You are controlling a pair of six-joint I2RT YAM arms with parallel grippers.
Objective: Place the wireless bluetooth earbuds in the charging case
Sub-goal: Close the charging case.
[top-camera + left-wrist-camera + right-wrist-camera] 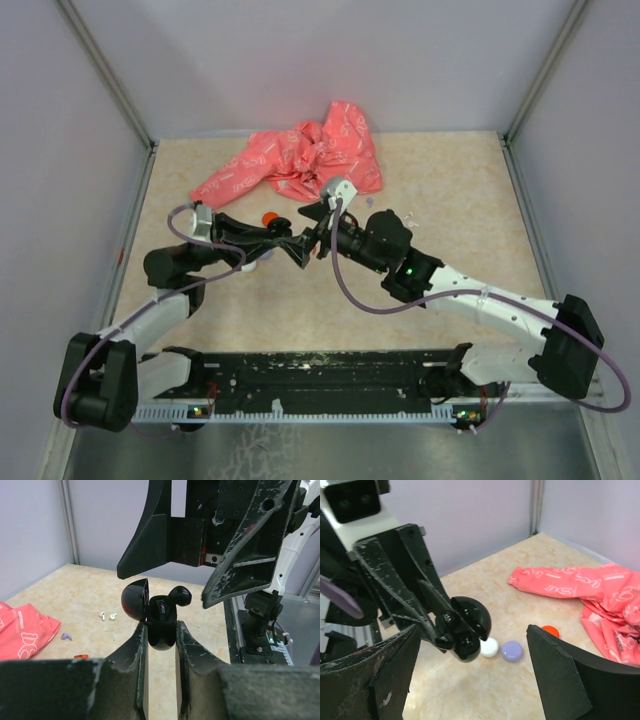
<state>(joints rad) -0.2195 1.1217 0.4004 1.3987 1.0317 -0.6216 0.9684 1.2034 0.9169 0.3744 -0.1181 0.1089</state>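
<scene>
Open charging case [161,624]; black earbud [179,596] sticking out top.

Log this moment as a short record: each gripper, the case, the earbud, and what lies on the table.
left gripper: shut on the black charging case
case: lid open, held above the table
earbud: black, sitting in the case, its head above the rim
right gripper: open, empty, a finger on either side of the case, not touching it
on table: white disc, lavender disc, red-orange disc, pink cloth
</scene>
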